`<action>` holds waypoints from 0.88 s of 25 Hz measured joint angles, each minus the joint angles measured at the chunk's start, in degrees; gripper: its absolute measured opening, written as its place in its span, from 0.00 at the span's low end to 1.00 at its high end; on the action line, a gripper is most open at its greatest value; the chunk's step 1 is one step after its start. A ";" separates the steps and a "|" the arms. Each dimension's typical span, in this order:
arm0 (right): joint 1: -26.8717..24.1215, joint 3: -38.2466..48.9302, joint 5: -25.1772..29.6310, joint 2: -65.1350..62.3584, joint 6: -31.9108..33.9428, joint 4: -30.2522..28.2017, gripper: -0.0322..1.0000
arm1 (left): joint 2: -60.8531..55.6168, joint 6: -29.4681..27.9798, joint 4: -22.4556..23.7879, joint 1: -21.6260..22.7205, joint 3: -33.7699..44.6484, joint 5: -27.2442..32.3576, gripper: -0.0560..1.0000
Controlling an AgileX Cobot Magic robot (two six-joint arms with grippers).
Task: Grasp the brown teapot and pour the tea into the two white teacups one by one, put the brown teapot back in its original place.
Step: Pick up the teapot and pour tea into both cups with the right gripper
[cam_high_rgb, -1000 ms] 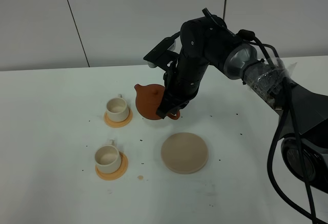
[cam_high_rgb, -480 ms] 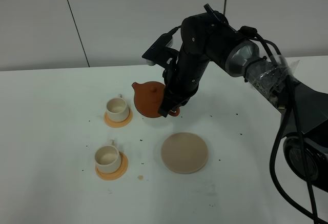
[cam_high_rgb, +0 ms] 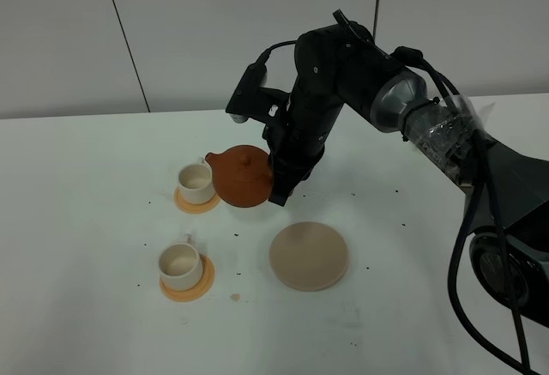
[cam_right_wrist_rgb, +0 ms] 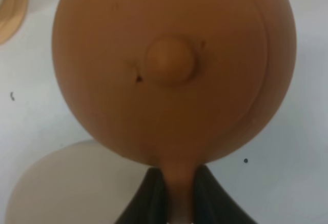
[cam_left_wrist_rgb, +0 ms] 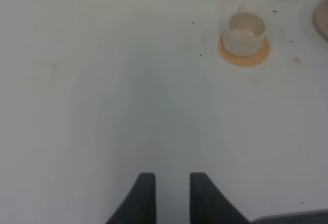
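The brown teapot [cam_high_rgb: 240, 179] hangs above the table, tilted, with its spout over the right rim of the far white teacup [cam_high_rgb: 196, 181]. My right gripper [cam_high_rgb: 279, 189] is shut on the teapot's handle. In the right wrist view the teapot [cam_right_wrist_rgb: 174, 70] fills the frame, with the handle between the gripper's [cam_right_wrist_rgb: 177, 201] fingers. The near white teacup [cam_high_rgb: 180, 261] stands on its orange coaster and also shows in the left wrist view [cam_left_wrist_rgb: 246, 29]. The beige disc [cam_high_rgb: 310, 255] lies bare to the right of the near cup. My left gripper [cam_left_wrist_rgb: 171, 188] hovers over bare table, its fingers close together and holding nothing.
Each cup stands on an orange coaster [cam_high_rgb: 188, 287], and the far one [cam_high_rgb: 198, 202] lies under the spout. Small dark specks dot the white table [cam_high_rgb: 86, 220]. The right arm [cam_high_rgb: 343, 66] reaches over the table's middle from the right. A grey wall panel stands behind.
My right gripper has carried the teapot left and a little down, toward the far cup. The spout now reaches the cup's rim. Cups and disc have not moved.
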 joint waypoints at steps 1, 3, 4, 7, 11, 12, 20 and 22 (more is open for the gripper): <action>0.00 0.00 0.00 0.00 -0.23 0.00 0.12 | 0.00 0.00 0.00 0.00 0.00 0.00 0.27; 0.00 0.00 0.00 0.00 -0.61 0.00 0.12 | 0.00 0.00 0.00 0.00 0.00 0.00 0.27; 0.00 0.00 0.00 0.00 -0.81 -0.13 0.12 | 0.00 0.00 0.00 0.00 0.00 0.00 0.27; 0.00 0.00 0.00 0.00 -1.20 -0.13 0.12 | 0.00 0.00 0.00 0.00 0.00 0.00 0.27; 0.04 0.00 0.05 0.00 -1.26 -0.66 0.12 | 0.00 0.00 0.00 0.00 0.00 0.00 0.27; 0.04 0.00 0.05 0.00 -1.02 -0.80 0.12 | 0.00 0.00 0.00 0.00 0.00 0.00 0.27; 0.04 0.00 0.05 1.24 0.27 -1.04 0.12 | 0.00 0.00 0.00 0.00 0.00 0.00 0.27; 0.04 0.00 0.05 1.34 0.27 -1.04 0.12 | 0.00 0.00 0.00 0.00 0.00 0.00 0.27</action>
